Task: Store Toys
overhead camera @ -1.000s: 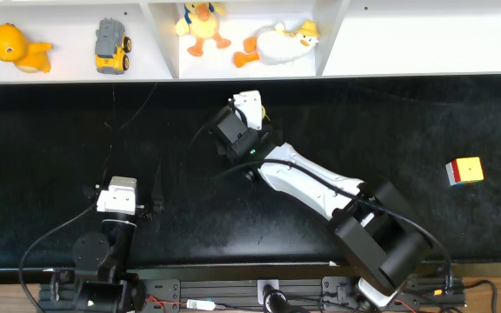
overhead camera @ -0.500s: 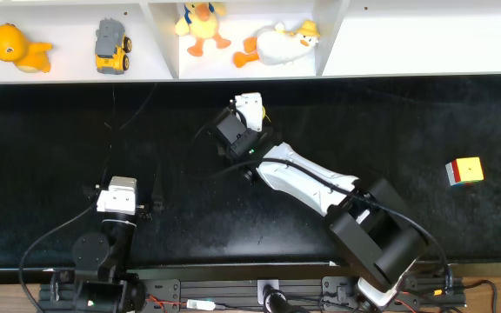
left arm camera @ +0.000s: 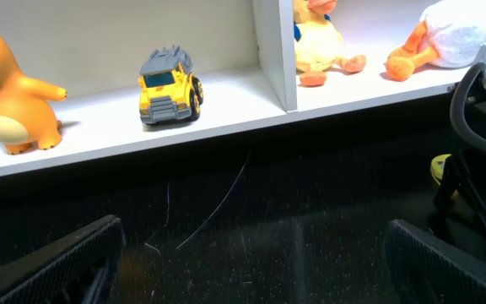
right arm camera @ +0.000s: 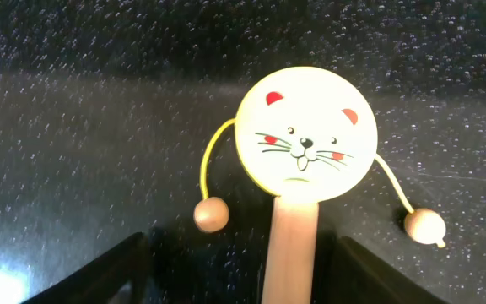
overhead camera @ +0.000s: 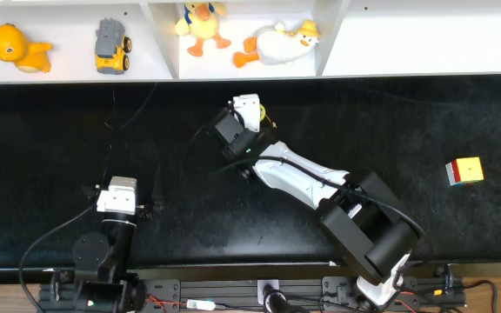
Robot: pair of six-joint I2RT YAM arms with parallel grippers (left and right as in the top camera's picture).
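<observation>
right gripper (right arm camera: pixel 239 253) barely shifts over last second, lining up | fingers partly open, holding nothing | rattle (right arm camera: pixel 305 127) on mat (right arm camera: pixel 74 101), handle between fingers, grasp pending | left gripper (left arm camera: pixel 251 262) wide open, empty, parked

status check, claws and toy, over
Left claw open, parked facing shelf. Right claw open either side of rattle drum handle, no grip yet. Nothing blocking it; colour cube unstored.

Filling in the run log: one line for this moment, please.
right gripper: open, over wooden cat-face rattle drum | left gripper: open, facing white shelf | multicoloured cube: on black table
</observation>
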